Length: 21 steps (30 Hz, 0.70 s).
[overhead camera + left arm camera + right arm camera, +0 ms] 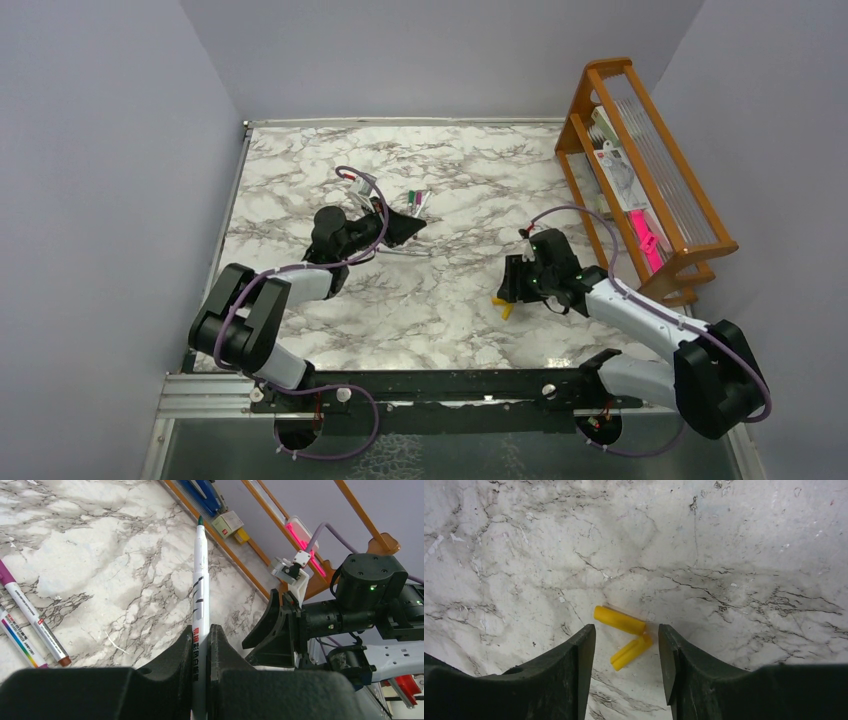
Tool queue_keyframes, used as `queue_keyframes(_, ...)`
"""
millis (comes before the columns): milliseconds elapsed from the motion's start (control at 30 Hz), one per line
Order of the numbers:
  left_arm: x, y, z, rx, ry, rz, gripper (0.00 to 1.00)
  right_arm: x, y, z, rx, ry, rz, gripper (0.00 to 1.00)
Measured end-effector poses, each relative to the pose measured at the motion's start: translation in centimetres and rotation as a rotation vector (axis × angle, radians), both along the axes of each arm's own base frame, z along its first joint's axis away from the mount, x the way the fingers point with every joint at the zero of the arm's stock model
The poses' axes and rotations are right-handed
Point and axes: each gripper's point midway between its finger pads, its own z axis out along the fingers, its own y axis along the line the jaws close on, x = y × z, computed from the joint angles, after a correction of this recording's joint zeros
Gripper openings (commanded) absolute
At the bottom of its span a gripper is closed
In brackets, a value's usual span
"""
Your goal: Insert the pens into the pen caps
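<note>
My left gripper [201, 630] is shut on a white pen [200, 587], which sticks out past the fingertips with its bare green tip [200, 520] pointing away. From above, this gripper [405, 228] hovers at the table's middle left. Two more pens [415, 203] lie just behind it, seen in the left wrist view as a purple-ended pen [32, 612] and another pen [17, 642]. Two yellow pen caps [619, 620] [630, 652] lie touching on the marble. My right gripper [626, 636] is open right over them, one finger on each side; from above it [515, 283] stands by the caps [503, 306].
A wooden rack [640, 170] with boxes and a pink item stands along the right wall. The marble table [440, 310] is walled at the back and on both sides. The right arm's gripper [280, 630] shows to the right of the held pen in the left wrist view.
</note>
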Motion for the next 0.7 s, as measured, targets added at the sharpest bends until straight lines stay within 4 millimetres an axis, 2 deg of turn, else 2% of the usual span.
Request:
queue_keyframes(67, 0.0, 0.0, -0.2, 0.002, 0.005, 0.000, 0.00, -0.1, 0.1, -0.3, -0.008, 0.008, 0.012, 0.39)
queue_keyframes(300, 0.1, 0.0, -0.5, 0.004, 0.012, 0.000, 0.00, 0.1, 0.6, -0.6, -0.007, 0.004, 0.025, 0.29)
queue_keyframes(500, 0.2, -0.1, -1.1, 0.010, 0.028, 0.000, 0.00, 0.1, 0.6, -1.1, -0.013, 0.013, 0.027, 0.02)
queue_keyframes(700, 0.2, -0.1, -1.5, 0.013, 0.041, 0.000, 0.00, 0.2, 0.6, -0.9, -0.010, 0.003, 0.030, 0.01)
